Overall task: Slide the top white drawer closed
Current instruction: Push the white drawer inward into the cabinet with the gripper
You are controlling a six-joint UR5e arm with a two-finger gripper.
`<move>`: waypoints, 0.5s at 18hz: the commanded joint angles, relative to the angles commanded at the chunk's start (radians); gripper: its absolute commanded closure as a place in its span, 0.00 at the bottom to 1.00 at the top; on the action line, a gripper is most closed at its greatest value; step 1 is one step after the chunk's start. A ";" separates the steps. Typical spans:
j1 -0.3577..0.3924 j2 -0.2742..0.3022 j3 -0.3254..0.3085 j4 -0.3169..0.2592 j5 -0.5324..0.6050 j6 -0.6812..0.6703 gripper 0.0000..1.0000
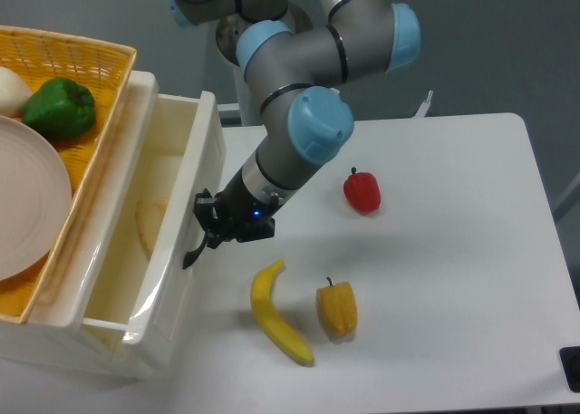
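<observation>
The top white drawer is a glossy cream box standing part way out of the cabinet at the left, its front panel facing right. A flat tan item lies inside it. My gripper presses against the drawer front. Whether its fingers are open or shut cannot be read from this angle.
A yellow wicker basket on the cabinet top holds a green pepper and a white plate. On the white table lie a banana, a yellow pepper and a red pepper.
</observation>
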 joint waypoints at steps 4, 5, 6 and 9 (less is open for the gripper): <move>-0.017 0.000 -0.002 0.000 0.000 -0.011 0.93; -0.023 0.000 -0.003 0.000 0.000 -0.011 0.93; -0.029 0.000 -0.003 0.000 0.000 -0.015 0.93; -0.038 0.000 -0.005 0.000 0.000 -0.017 0.93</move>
